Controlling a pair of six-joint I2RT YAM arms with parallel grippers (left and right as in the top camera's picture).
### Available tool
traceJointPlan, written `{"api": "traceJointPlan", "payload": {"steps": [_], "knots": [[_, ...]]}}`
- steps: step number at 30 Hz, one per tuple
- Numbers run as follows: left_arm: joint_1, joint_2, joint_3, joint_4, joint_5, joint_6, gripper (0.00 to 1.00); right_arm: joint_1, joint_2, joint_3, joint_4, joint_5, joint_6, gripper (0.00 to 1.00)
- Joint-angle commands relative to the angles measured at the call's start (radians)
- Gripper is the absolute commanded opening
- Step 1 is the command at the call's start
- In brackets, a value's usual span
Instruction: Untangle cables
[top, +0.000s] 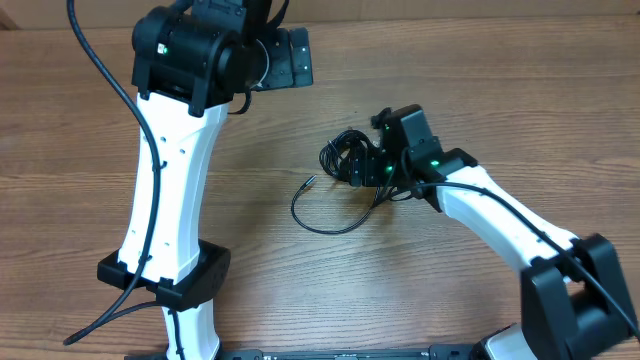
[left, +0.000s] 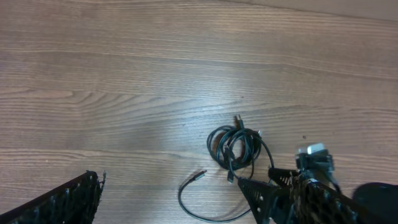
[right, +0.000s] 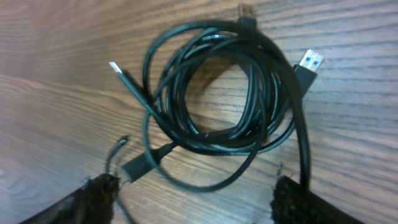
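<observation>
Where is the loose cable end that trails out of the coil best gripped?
Grip the loose strand on its open arc, just behind the small plug, coming straight down from above. There it lies alone and flat on the table, apart from the coil, so only one cord gets caught.

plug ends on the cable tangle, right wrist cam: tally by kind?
USB-A plug, blue insert: 1
Small silver-tipped plug: 1
Black plugs, type unclear: 2 (top edge, lower left)
Total: 4 plug ends in view
</observation>
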Motion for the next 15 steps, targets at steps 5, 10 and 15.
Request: {"api": "traceJointPlan", "payload": {"steps": [5, 10, 15], "knots": [[0.004, 0.004, 0.011, -0.003, -0.012, -0.015, 1.00, 0.070, 0.108, 0.019, 0.054, 0.023, -0.232, 0.78], [0.004, 0.004, 0.011, -0.003, -0.013, -0.012, 1.00, 0.115, 0.119, 0.019, 0.093, 0.033, -0.249, 0.77], [0.004, 0.004, 0.011, -0.003, -0.013, -0.012, 0.99, 0.123, 0.119, 0.019, 0.124, 0.097, -0.249, 0.70]]}}
